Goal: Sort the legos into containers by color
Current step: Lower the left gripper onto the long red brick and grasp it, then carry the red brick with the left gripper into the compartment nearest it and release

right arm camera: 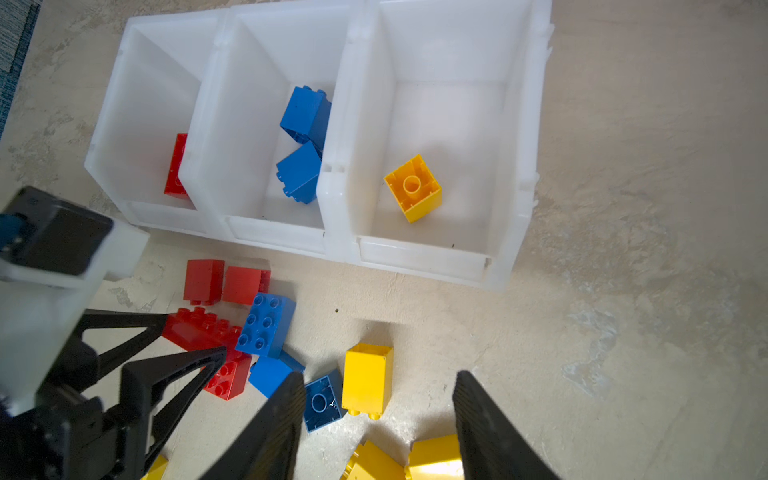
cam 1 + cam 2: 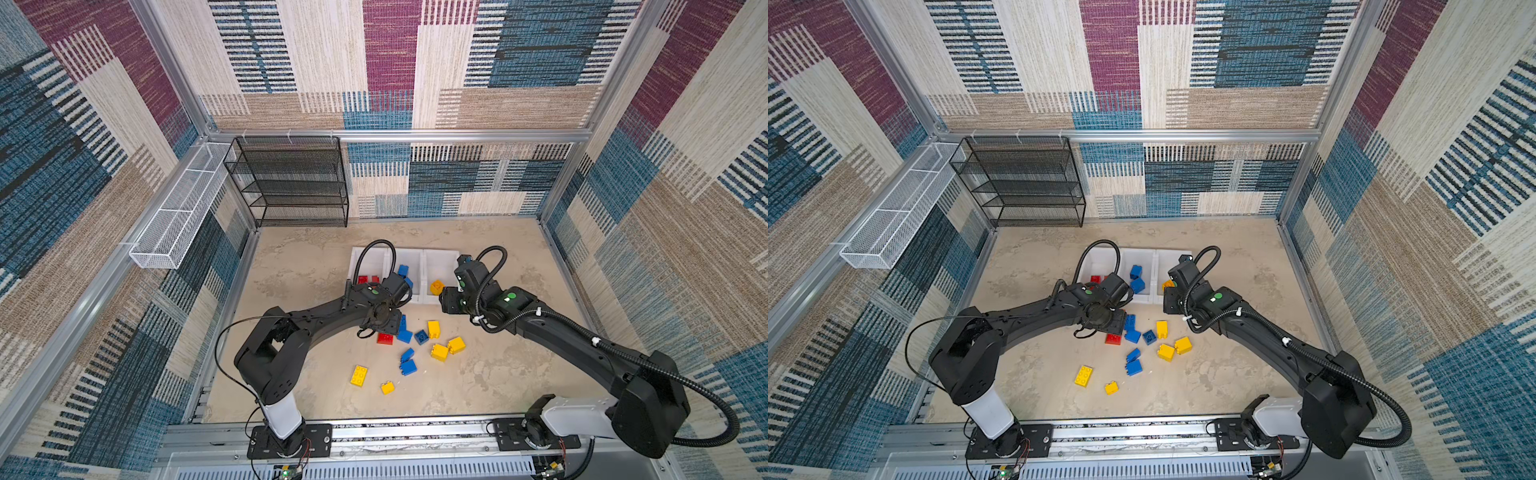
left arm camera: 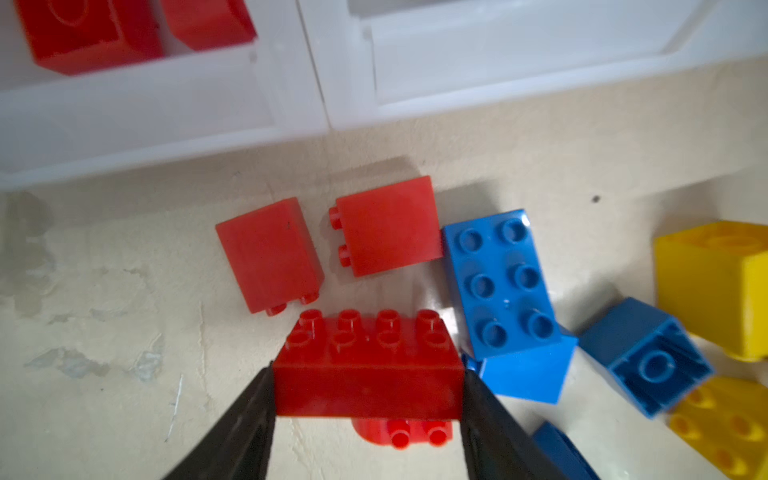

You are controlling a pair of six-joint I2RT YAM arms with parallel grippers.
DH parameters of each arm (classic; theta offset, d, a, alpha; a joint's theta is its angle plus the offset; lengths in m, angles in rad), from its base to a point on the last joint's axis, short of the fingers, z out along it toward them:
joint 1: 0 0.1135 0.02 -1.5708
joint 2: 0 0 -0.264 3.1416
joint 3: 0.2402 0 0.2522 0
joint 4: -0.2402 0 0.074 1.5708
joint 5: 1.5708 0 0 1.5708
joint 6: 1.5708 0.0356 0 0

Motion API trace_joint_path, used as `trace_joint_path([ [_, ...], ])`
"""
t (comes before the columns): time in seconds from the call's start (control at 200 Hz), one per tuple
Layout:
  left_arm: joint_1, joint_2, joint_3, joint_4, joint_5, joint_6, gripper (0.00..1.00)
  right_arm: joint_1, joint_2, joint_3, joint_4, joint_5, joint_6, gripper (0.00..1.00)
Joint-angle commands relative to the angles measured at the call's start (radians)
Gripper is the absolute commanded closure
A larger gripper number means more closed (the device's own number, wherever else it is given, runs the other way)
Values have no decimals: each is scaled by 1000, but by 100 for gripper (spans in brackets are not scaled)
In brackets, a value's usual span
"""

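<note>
Left gripper [image 1: 195, 336] clenched on the two ends of a long red brick [image 3: 368, 374], just before the near wall of three white bins [image 1: 419, 254], middle of the tabletop [image 2: 498, 374], right gripper [image 1: 380, 377] released, empty, over a loose yellow brick [image 2: 434, 329].

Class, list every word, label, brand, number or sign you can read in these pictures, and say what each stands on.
No readable text anywhere.
Studs of the red brick in the left hand may carry embossed marks, too blurred to read.
The white bins show no lettering.
The green dot near that hand is plain.
</note>
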Motion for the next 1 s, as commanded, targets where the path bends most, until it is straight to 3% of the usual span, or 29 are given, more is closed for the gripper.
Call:
trace_joint_path([
  [0.0,7,-36,26,-1,9,-5,36,1,-6,9,-4,12,4,40],
  [0.26,118,-63,123,-25,5,91,36,0,-11,21,-13,15,2,40],
  [0.586,307,87,320,-48,53,206,37,-1,-41,15,-28,27,14,40],
  [0.992,324,323,557,-94,59,264,37,-1,-62,2,-44,31,29,40],
])
